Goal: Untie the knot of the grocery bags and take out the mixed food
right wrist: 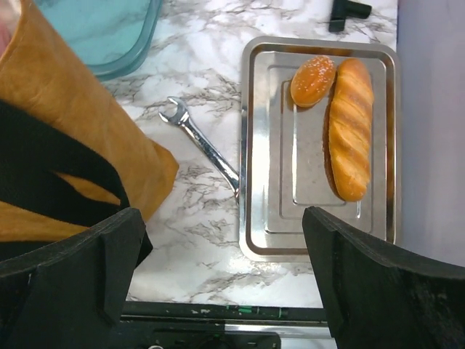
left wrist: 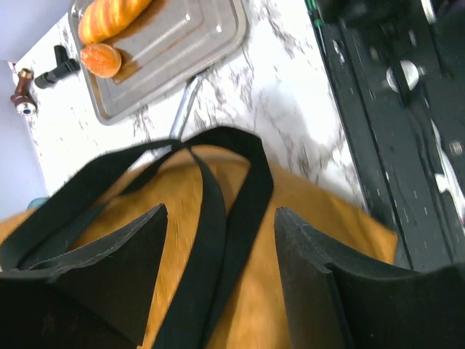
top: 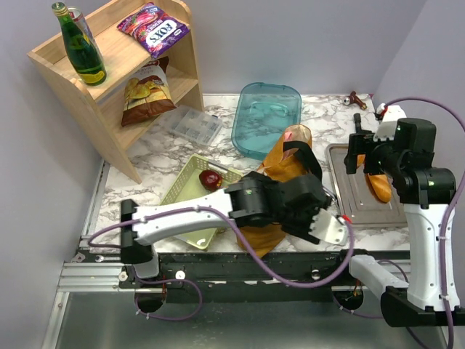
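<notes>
Left gripper (left wrist: 220,211): partly open, pinching nothing, low over the tote, one of the black straps (left wrist: 211,178) running between its fingers (left wrist: 123,254); lower centre of the overhead view.
Right gripper (right wrist: 221,218): spread wide, empty, above the tray's left rim; right side of the overhead view.
Tote (top: 275,161): mustard-orange, slumped at the centre of the table (top: 145,156), partly under the left arm.
Pink plastic bag (top: 294,134): poking from the tote's mouth, just above centre; knot too small to make out.
Food: hidden inside the bags.
Tray (right wrist: 251,145): silver, right of the tote, holding a long loaf (right wrist: 351,127) and a round bun (right wrist: 313,81), the two touching.
Wrench (right wrist: 203,145): flat on the marble, one end at the tray's left rim.
Basket (top: 185,182): left of the tote, with a dark red fruit (top: 211,179) inside.
</notes>
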### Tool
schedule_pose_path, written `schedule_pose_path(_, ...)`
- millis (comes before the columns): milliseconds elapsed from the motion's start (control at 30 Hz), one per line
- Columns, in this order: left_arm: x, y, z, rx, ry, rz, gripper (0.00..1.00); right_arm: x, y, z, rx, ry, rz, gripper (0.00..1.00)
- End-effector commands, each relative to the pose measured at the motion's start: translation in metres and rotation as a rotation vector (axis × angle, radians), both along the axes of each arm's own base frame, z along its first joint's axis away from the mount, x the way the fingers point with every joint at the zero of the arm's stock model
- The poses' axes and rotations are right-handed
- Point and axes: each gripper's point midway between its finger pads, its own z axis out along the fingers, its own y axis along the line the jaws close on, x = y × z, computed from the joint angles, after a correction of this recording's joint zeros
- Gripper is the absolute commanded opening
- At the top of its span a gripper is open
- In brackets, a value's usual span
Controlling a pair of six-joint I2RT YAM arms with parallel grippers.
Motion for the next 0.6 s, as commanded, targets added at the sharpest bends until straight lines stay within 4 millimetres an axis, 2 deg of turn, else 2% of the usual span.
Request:
schedule_pose_path(0, 0.020, -0.057, -0.002, -0.102, -0.013, 0.125, 0.60, 0.001, -0.015, 0.012, 0.043, -0.061, -0.114, 1.00)
schedule_pose_path(133, 0.029, -0.077, -0.033, -0.062, -0.051, 0.138, 0.60, -0.006, -0.016, 0.016, 0.047, -0.078, -0.125, 1.00)
schedule_pose_path(300, 0.037, -0.080, -0.085, 0.034, -0.064, 0.165, 0.58, -0.013, -0.019, 0.022, 0.048, -0.109, -0.141, 1.00)
schedule_pose_path(433, 0.052, -0.077, -0.107, 0.069, -0.113, 0.239, 0.57, -0.014, -0.019, 0.026, 0.062, -0.127, -0.152, 1.00)
schedule_pose_path(567, 0.067, -0.069, -0.118, 0.103, -0.172, 0.314, 0.57, -0.016, -0.019, 0.030, 0.058, -0.133, -0.149, 1.00)
